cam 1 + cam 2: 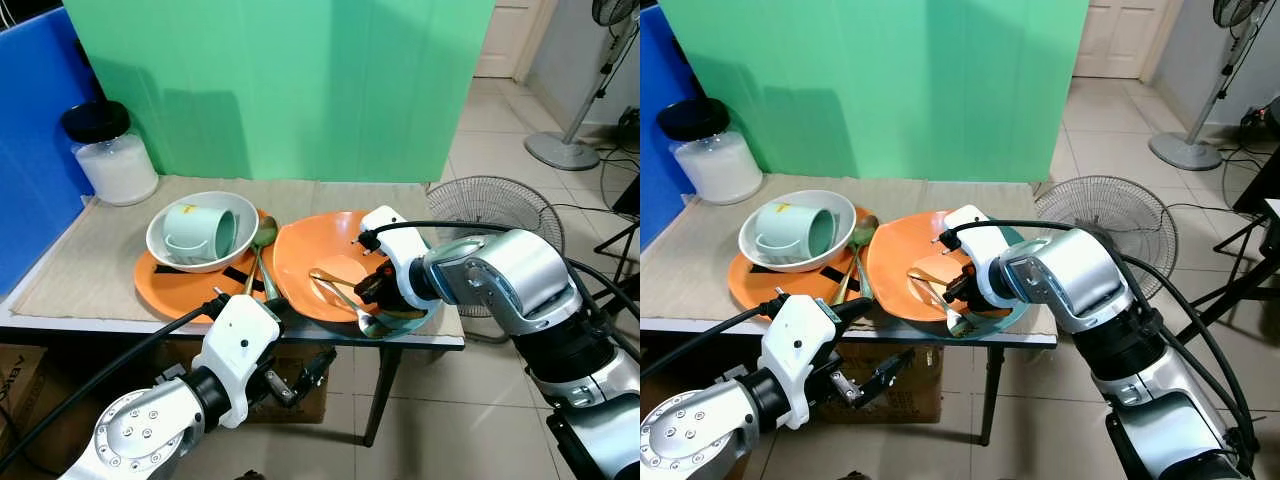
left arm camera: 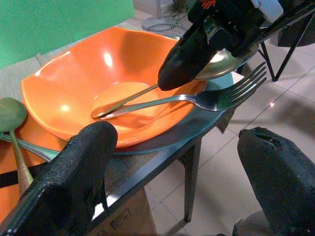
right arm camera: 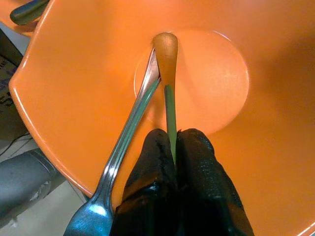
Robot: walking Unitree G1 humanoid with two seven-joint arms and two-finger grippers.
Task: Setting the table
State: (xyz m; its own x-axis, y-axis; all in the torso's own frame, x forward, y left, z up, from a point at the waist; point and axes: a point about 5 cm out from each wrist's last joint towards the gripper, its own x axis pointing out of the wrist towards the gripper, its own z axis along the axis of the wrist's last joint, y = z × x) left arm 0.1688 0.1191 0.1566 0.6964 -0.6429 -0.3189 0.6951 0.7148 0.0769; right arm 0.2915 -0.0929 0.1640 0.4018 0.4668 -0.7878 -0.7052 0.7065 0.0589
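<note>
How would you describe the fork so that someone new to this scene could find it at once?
Start at the table before the green screen, then find the orange bowl near its front right corner. The fork lies in that bowl with its tines sticking out over the rim. Unlike the spoon pinched by the right gripper beside it, nothing holds it.

Two orange dishes (image 1: pixel 330 262), one white bowl (image 1: pixel 200 232).

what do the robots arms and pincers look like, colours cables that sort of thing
Both arms are rounded silver metal segments with black joints, each ending in a white plastic wrist housing. Thick black cables loop outside along each arm to the wrist. The left pincer and the right pincer each have two long black fingers with a rough, grippy texture and blunt rounded tips. A small red marking sits near the right wrist.
</note>
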